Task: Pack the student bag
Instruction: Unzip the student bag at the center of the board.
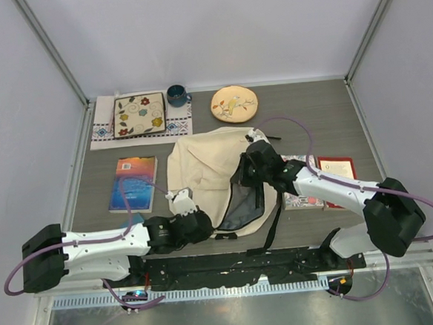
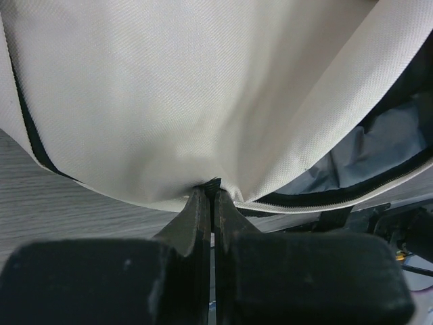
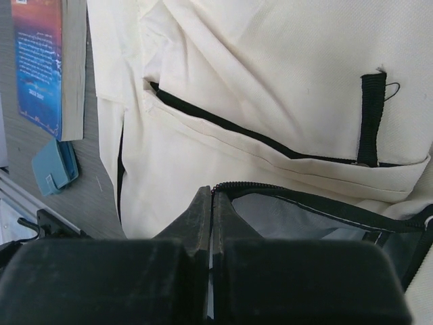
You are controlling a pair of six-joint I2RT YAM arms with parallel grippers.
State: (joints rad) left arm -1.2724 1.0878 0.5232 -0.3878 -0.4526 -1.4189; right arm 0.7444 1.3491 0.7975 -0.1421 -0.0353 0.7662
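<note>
The cream student bag (image 1: 202, 171) lies in the middle of the table, its main zipper open and the dark lining (image 1: 243, 205) showing. My left gripper (image 1: 198, 225) is shut on the bag's near cream edge (image 2: 213, 183). My right gripper (image 1: 244, 169) is shut on the zipper rim of the opening (image 3: 214, 189) and holds it up. The bag fills the left wrist view (image 2: 189, 88) and the right wrist view (image 3: 270, 81), where a front pocket zip shows. A blue-orange book (image 1: 133, 183) lies left of the bag.
A floral square book (image 1: 139, 114) on a cloth, a blue mug (image 1: 177, 96) and a round yellowish floral plate (image 1: 235, 103) stand at the back. A red-bordered book (image 1: 336, 175) lies under the right arm. A small blue object (image 3: 55, 168) lies by the book.
</note>
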